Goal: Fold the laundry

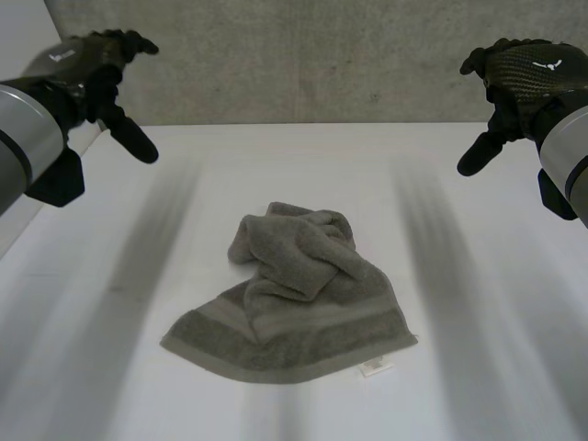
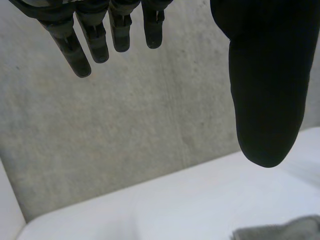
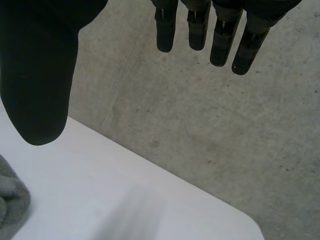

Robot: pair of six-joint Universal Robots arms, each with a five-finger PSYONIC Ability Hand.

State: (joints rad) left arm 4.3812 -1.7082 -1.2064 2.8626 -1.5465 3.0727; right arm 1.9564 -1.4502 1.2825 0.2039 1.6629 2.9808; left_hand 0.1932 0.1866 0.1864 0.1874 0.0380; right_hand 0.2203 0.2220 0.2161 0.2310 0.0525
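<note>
A grey towel (image 1: 303, 312) is seen lying on the white table (image 1: 496, 367), roughly midway between the arms. Its nearest edge, with a small white label (image 1: 375, 368) at one corner, is spread flat; the farther part is bunched into a loose heap. No neat fold is seen, so the task is judged to be barely begun: the cloth has to be spread out and then folded. Farther back, the left hand (image 1: 92, 60) and the right hand (image 1: 528, 73) are held raised above the table, well apart from the towel, each with fingers straight and thumb set wide, nothing being grasped. Behind them a grey concrete wall (image 1: 312, 55) is seen.
</note>
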